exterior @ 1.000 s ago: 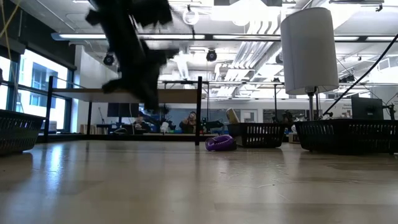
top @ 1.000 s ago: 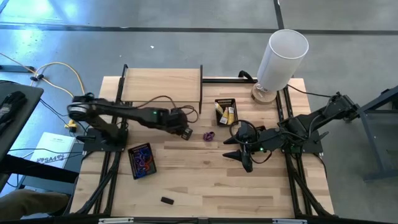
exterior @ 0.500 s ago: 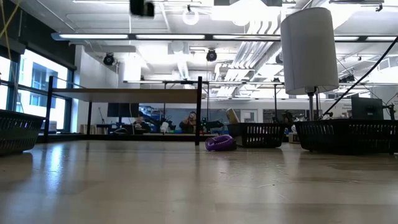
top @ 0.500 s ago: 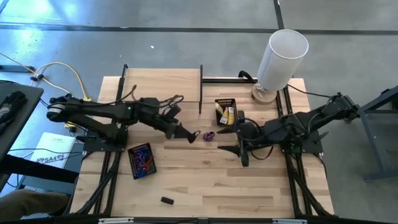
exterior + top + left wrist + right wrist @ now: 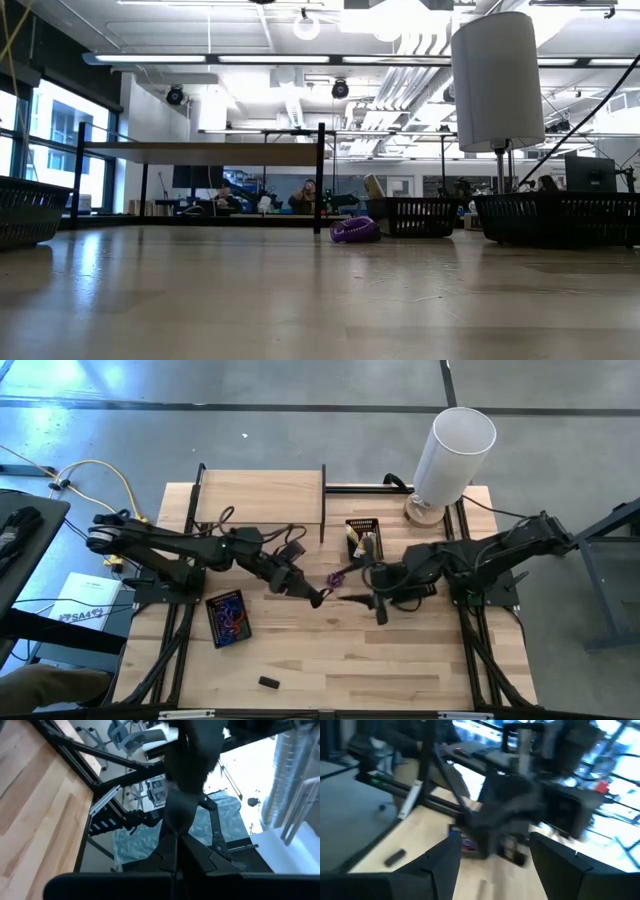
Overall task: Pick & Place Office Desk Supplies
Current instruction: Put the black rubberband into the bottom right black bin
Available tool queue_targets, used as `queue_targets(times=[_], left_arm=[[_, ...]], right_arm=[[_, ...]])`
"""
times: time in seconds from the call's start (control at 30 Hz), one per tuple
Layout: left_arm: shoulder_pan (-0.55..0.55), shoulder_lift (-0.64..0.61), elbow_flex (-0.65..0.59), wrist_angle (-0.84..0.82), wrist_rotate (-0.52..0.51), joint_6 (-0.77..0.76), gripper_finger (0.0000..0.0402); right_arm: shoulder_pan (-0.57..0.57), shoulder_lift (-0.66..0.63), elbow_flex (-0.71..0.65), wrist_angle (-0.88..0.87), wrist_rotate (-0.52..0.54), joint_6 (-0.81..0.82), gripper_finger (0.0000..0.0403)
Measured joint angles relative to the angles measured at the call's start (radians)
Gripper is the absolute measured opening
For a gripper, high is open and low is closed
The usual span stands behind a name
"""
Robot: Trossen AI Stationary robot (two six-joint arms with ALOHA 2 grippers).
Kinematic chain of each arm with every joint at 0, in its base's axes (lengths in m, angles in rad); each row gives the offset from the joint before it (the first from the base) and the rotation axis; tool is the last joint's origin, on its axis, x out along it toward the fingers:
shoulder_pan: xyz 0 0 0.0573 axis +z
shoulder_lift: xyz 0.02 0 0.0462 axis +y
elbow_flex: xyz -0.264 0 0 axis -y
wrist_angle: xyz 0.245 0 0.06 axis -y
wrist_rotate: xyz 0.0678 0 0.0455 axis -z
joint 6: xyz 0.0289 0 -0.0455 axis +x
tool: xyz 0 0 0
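Within the last second both arms have closed in on the middle of the counter (image 5: 330,660). The left end effector (image 5: 319,598), its fingers pressed together and holding something thin, has edged closer to the purple loop (image 5: 336,577) from its own side. It now hangs just beside the loop, on the near side. The right end effector (image 5: 360,602) has slid in from its own side with its fingers spread wide and empty, and the loop now lies just off its tips. The dark arm that filled the low view a second ago is gone from it, so both arms appear to be raised off the counter.

The purple loop itself has not shifted. It lies between the two end effectors and neither has it. My reading is that the right one is lining up to take what the left one holds, but no handover has been made yet.

Counted from above:
- One purple loop lies loose on the counter.
- One small black block (image 5: 267,682) lies well away from both end effectors, toward the near edge.
- There are three black trays. One (image 5: 228,617), near the left end effector, holds tangled coloured loops I cannot count. Another, just behind the right end effector, holds what look like two yellow packets (image 5: 369,543). The third is mostly hidden under the right arm.
- One tall white cylinder (image 5: 455,450) stands at the far corner
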State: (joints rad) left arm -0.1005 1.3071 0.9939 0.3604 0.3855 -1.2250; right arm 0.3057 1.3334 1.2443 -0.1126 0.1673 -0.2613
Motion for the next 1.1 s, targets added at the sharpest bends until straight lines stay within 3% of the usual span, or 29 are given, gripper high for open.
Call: queue_targets(times=[0.23, 1.1], left_arm=[[0.009, 0.018, -0.001, 0.017, 0.004, -0.018, 0.0001], [0.014, 0.018, -0.001, 0.044, 0.051, -0.025, 0.0001]], right_arm=[[-0.039, 0.029, 0.000, 0.034, -0.122, 0.013, 0.0211], [-0.073, 0.071, -0.001, 0.072, -0.184, 0.030, 0.0205]])
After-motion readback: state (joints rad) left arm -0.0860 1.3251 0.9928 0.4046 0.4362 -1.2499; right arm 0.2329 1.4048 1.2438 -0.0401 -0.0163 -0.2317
